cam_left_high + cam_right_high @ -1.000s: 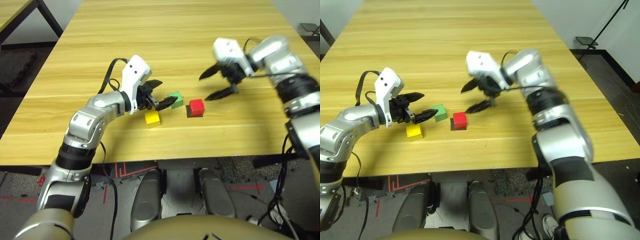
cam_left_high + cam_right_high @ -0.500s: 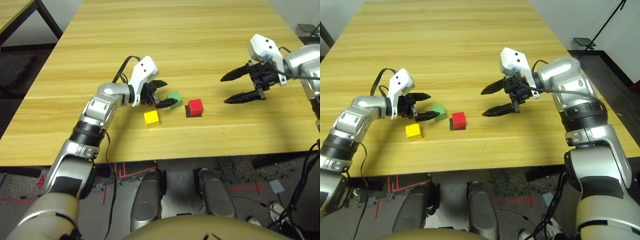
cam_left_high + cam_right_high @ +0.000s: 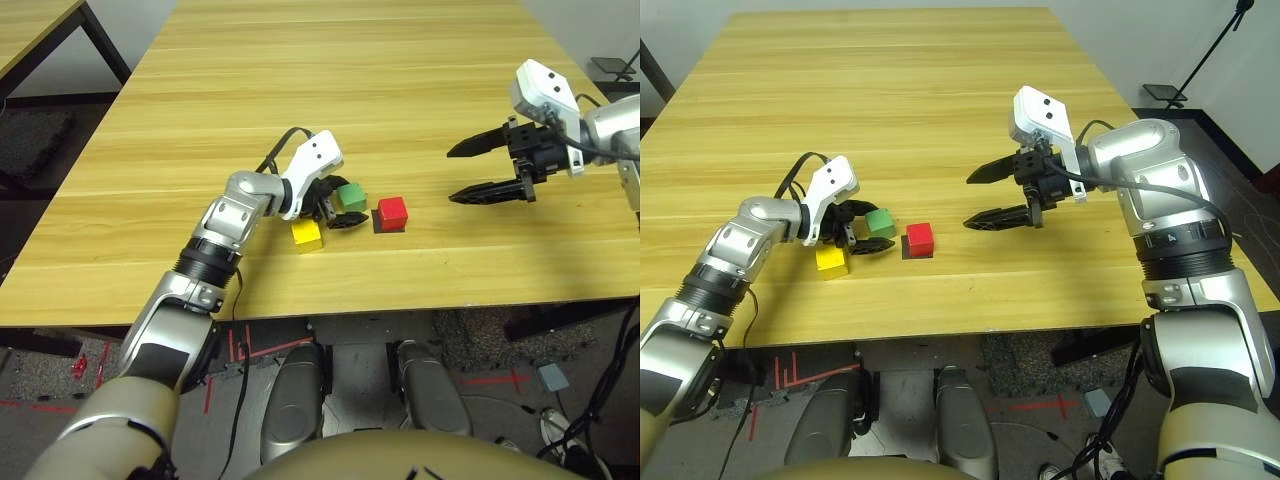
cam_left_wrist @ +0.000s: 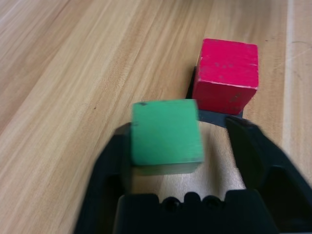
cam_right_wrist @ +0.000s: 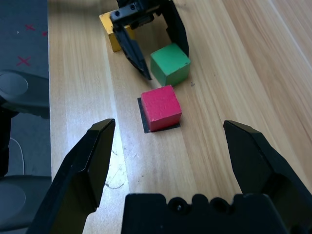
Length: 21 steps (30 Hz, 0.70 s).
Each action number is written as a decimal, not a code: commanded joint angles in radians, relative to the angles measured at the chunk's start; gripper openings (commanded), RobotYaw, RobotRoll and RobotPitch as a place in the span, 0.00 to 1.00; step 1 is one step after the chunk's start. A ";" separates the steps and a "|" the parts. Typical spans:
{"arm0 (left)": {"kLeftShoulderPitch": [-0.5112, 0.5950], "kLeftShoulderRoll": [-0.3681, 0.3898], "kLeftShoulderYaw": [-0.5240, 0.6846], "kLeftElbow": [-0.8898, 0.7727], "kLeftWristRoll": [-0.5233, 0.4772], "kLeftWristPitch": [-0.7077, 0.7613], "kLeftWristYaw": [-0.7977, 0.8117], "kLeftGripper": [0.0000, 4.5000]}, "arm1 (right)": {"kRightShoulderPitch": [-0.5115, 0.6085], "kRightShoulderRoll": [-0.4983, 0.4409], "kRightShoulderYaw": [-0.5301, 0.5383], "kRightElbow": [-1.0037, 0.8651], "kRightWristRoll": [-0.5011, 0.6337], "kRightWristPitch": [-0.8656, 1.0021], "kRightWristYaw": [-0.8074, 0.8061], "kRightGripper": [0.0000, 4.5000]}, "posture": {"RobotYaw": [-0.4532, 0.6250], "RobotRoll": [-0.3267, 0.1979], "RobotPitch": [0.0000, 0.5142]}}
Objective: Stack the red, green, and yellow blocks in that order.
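Three blocks (image 3: 349,196) on wooden table (image 3: 340,90)

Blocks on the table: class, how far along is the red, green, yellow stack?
Done: the red block sits on its black patch. In hand: the left gripper straddles the green block, one finger touching it, the other apart. Left: green onto red, then the yellow block. The right gripper hangs open, off to the side.

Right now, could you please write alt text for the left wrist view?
The left gripper straddles the green block on the wooden table, one finger against the block, the other apart from it. Just beyond, the red block sits on a flat black patch.
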 commanded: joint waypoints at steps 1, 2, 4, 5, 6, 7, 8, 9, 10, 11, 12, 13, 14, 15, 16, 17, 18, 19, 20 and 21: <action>-0.017 -0.017 -0.015 0.006 0.034 0.007 0.026 0.47 | -0.005 0.018 -0.009 0.005 0.004 0.001 -0.013 1.00 | 0.63 0.42 0.18; -0.021 -0.019 -0.014 0.010 0.043 0.005 0.032 0.45 | -0.008 0.023 -0.008 0.008 0.003 0.001 -0.016 1.00 | 0.63 0.43 0.18; -0.030 -0.016 -0.006 0.015 0.051 0.004 0.042 0.45 | -0.013 0.034 -0.012 0.012 0.003 0.002 -0.025 1.00 | 0.63 0.43 0.18; -0.037 -0.015 0.004 0.019 0.051 -0.001 0.048 0.45 | -0.016 0.038 -0.013 0.015 0.003 0.002 -0.027 1.00 | 0.64 0.43 0.18; -0.043 -0.012 0.012 0.022 0.052 -0.006 0.051 0.45 | -0.017 0.039 -0.013 0.016 0.003 0.001 -0.028 1.00 | 0.64 0.43 0.18; -0.053 0.000 0.016 0.022 0.055 -0.009 0.048 0.45 | -0.018 0.041 -0.014 0.018 0.003 0.002 -0.031 1.00 | 0.64 0.44 0.18; -0.062 0.011 0.019 0.021 0.058 -0.010 0.042 0.45 | -0.018 0.042 -0.015 0.020 0.003 0.001 -0.033 1.00 | 0.64 0.44 0.18; -0.074 0.027 0.023 0.016 0.058 -0.005 0.034 0.45 | -0.016 0.040 -0.014 0.020 0.003 -0.002 -0.030 1.00 | 0.65 0.44 0.18; -0.085 0.042 0.026 0.012 0.059 -0.002 0.025 0.45 | -0.014 0.039 -0.014 0.020 0.003 -0.004 -0.029 1.00 | 0.65 0.44 0.18; -0.100 0.057 0.030 0.005 0.058 -0.002 0.016 0.45 | -0.011 0.038 -0.015 0.019 0.004 -0.004 -0.029 1.00 | 0.65 0.45 0.18; -0.113 0.070 0.033 -0.003 0.056 0.003 0.007 0.45 | -0.007 0.037 -0.016 0.016 0.006 -0.002 -0.027 1.00 | 0.65 0.45 0.18; -0.127 0.081 0.038 -0.019 0.048 0.016 -0.006 0.45 | -0.002 0.033 -0.017 0.011 0.009 0.002 -0.026 1.00 | 0.65 0.46 0.18; -0.139 0.086 0.046 -0.036 0.035 0.037 -0.016 0.45 | 0.003 0.031 -0.019 0.007 0.010 0.008 -0.028 1.00 | 0.65 0.46 0.18; -0.151 0.083 0.057 -0.063 0.013 0.076 -0.028 0.45 | 0.006 0.028 -0.021 0.005 0.011 0.013 -0.029 1.00 | 0.65 0.46 0.18; -0.160 0.080 0.064 -0.088 -0.005 0.111 -0.039 0.45 | 0.008 0.027 -0.023 0.004 0.011 0.015 -0.031 1.00 | 0.65 0.47 0.18; -0.166 0.072 0.068 -0.120 -0.025 0.144 -0.050 0.45 | 0.010 0.026 -0.026 0.003 0.011 0.016 -0.032 1.00 | 0.65 0.47 0.18; -0.169 0.064 0.068 -0.150 -0.042 0.176 -0.057 0.45 | 0.012 0.024 -0.028 0.002 0.012 0.019 -0.032 1.00 | 0.65 0.47 0.18; -0.171 0.047 0.065 -0.182 -0.061 0.209 -0.060 0.45 | 0.017 0.022 -0.030 -0.003 0.012 0.022 -0.032 1.00 | 0.64 0.47 0.18; -0.171 0.027 0.061 -0.203 -0.078 0.238 -0.058 0.45 | 0.021 0.022 -0.034 -0.008 0.014 0.028 -0.035 1.00 | 0.64 0.48 0.19; -0.170 0.013 0.058 -0.216 -0.088 0.259 -0.056 0.45 | 0.023 0.023 -0.036 -0.011 0.015 0.032 -0.038 1.00 | 0.63 0.48 0.18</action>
